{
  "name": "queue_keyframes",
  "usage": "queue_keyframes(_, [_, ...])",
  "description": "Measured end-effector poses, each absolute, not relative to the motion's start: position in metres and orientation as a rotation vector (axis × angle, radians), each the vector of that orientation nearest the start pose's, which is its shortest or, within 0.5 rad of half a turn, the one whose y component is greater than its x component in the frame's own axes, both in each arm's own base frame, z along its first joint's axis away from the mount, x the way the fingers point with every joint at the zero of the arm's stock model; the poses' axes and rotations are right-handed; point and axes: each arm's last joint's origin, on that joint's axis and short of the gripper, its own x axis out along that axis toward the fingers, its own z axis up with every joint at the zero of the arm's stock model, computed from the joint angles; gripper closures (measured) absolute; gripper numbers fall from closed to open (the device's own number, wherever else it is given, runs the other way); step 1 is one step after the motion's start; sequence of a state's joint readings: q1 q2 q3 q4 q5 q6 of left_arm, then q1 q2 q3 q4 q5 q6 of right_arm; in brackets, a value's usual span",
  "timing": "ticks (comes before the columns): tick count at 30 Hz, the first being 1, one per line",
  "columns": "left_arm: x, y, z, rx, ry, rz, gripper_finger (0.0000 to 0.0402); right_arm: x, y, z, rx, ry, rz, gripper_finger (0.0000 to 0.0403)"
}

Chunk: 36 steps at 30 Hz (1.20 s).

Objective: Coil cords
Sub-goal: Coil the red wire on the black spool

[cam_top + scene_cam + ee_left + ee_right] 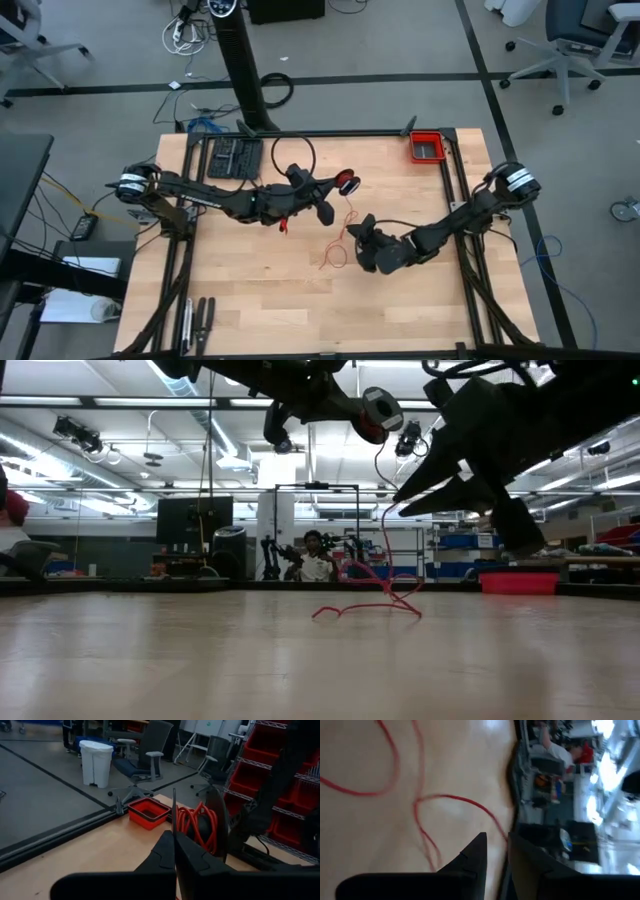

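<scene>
The red cord is partly wound on a small spool (196,824), which my left gripper (174,851) holds above the middle of the table; the spool also shows in the high view (347,184) and the low view (378,410). From the spool the cord hangs down (386,550), and its loose wavy end (335,245) lies on the wood. My right gripper (358,232) is low over that strand, just to its right. Its fingers (496,851) are a little apart, and a bend of the cord (470,804) runs toward the gap. My left gripper pinches the thin edge-on flange (173,812) of the spool between its two shut fingers. The fingers come at it level. The spool is lifted clear of the table, and the cord hangs slack from it. I cannot tell whether my right gripper touches the cord.
A red bin (428,146) stands at the table's far right corner. A black cable loop (293,152) and a dark tray (233,158) lie at the far left. Tools (197,320) lie by the near left edge. A person (317,560) sits beyond the table.
</scene>
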State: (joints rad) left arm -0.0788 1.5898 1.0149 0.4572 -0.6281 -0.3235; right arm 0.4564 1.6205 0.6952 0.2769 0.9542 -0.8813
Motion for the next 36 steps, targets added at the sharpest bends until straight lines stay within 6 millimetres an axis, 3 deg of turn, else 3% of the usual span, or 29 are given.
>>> queue_keyframes(6, [0.354,-0.011,0.274,-0.275,0.025,0.56,0.0401,0.28,0.112,0.159,-1.339,0.718,-0.258,0.033])
queue_keyframes(23, [0.354,-0.011,0.273,-0.297,0.025,0.549,0.0401,0.283,0.094,0.157,-1.409,0.817,-0.318,0.0332])
queue_keyframes(31, [0.354,-0.011,0.272,-0.291,0.038,0.551,0.0401,0.282,0.093,0.157,-1.409,0.835,-0.374,0.0395])
queue_keyframes(36, [0.354,-0.011,0.272,-0.291,0.038,0.552,0.0401,0.286,0.096,0.16,-1.304,0.754,-0.339,0.0398])
